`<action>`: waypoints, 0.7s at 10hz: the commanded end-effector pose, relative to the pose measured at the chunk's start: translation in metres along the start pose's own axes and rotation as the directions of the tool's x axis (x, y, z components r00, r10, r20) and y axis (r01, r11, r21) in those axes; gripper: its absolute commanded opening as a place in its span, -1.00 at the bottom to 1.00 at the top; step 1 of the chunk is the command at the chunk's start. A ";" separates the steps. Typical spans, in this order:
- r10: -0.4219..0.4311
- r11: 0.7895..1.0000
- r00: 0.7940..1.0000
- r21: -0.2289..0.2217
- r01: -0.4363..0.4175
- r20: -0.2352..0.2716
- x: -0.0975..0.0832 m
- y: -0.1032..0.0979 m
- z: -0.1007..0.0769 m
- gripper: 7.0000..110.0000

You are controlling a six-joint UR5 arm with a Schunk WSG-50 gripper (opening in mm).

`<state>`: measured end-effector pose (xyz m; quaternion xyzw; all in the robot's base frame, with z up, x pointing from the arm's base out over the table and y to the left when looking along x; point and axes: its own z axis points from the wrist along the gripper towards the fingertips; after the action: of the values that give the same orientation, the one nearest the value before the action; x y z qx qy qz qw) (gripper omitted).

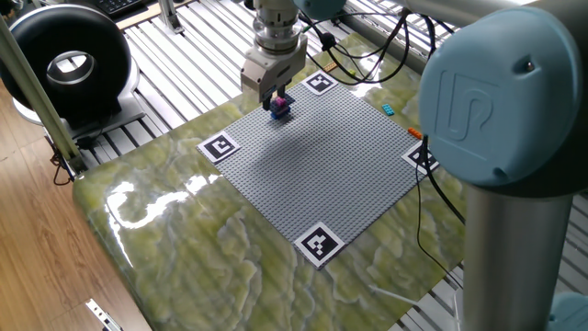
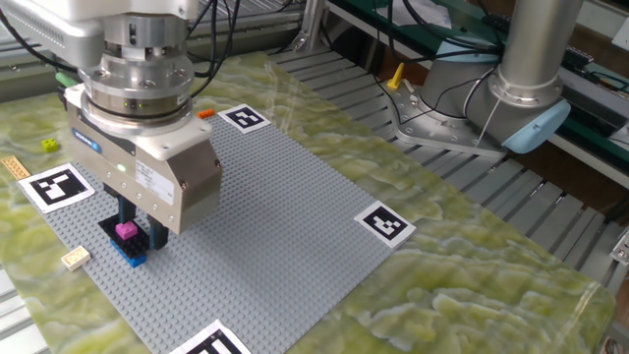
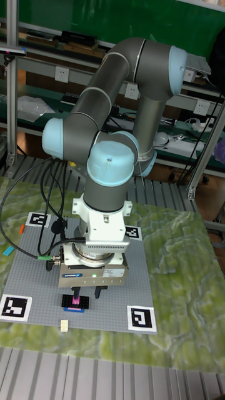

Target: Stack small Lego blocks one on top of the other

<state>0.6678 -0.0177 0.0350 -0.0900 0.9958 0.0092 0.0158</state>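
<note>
Green marbled bench (image 2: 472,285), grey studded baseplate (image 2: 265,216) with marker squares at corners, hand (image 2: 141,224) just above the stack with fingers apart and gripping nothing, magenta brick (image 2: 126,230) atop black plate atop dark blue brick (image 2: 129,253) on baseplate, tan brick (image 2: 74,259) beside.

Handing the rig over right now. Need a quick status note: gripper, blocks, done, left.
Gripper: open, just above the stack, holding nothing.
Stack: magenta block sits on the black block above the dark blue block near the middle of one edge of the grey baseplate.
Loose blocks off the plate: tan block, green block, orange block, cyan block.
Done: first three blocks stacked.
Left: probably fetch a loose block and add it on top.
</note>
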 end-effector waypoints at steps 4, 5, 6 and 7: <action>0.004 1.000 1.000 -0.013 -0.004 0.001 -0.002 0.000 0.001 -0.28; 0.004 1.000 1.000 -0.013 -0.004 0.001 -0.002 0.000 0.002 -0.28; 0.003 1.000 1.000 -0.012 -0.004 -0.002 -0.002 0.000 0.002 -0.28; 0.003 1.000 1.000 -0.012 -0.004 -0.002 -0.001 0.000 0.002 -0.28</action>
<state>0.6688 -0.0187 0.0327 -0.0915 0.9956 0.0102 0.0140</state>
